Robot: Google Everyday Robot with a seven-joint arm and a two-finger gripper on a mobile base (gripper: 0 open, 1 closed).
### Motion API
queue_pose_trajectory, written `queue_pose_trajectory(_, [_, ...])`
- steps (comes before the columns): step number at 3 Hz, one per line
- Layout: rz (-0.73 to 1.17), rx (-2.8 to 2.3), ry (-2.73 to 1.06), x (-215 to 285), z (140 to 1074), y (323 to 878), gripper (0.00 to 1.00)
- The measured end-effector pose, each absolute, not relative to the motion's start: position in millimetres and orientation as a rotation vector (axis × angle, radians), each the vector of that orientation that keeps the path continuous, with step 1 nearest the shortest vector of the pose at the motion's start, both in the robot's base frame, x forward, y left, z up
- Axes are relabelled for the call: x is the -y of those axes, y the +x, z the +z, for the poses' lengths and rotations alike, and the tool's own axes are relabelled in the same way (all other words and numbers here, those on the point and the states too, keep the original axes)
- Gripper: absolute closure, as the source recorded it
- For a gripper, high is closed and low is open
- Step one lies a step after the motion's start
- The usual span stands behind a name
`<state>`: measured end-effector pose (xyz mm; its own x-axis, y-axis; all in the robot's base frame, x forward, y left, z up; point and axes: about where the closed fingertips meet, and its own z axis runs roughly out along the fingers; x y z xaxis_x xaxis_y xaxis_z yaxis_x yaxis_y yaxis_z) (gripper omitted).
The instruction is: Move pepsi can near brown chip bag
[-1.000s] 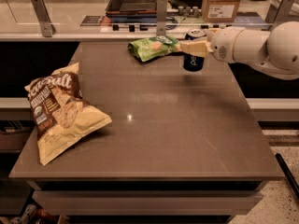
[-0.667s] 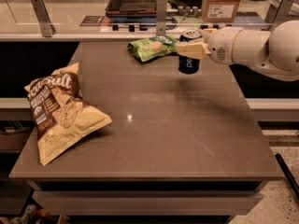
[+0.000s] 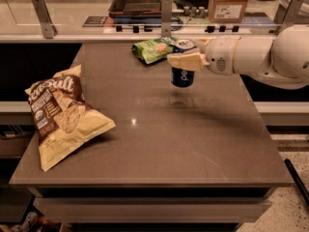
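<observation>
The pepsi can [image 3: 182, 76] is dark blue with a silver top and hangs above the table at the back centre, held upright. My gripper [image 3: 184, 60] reaches in from the right and is shut on the can's upper part. The brown chip bag [image 3: 63, 114] is a large pale-yellow bag with a dark brown panel, lying at the table's left edge, far to the left of the can.
A small green chip bag [image 3: 153, 49] lies at the back of the grey-brown table [image 3: 193, 144], just left of the can. A rail with metal posts [image 3: 166, 13] runs behind the table. A cardboard box [image 3: 229, 3] stands beyond it.
My gripper has carried the can a little to the left and toward the front. The bags have not moved.
</observation>
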<state>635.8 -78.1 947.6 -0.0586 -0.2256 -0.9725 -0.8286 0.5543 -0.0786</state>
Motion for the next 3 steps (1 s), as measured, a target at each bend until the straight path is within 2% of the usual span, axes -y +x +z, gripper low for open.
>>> queue_pose_trajectory(1, [0.66,-1.598,-0.937,57,942,613,1.0])
queue_pose_trajectory(3, [0.603,-1.617,-0.932,22,933,581,1.0])
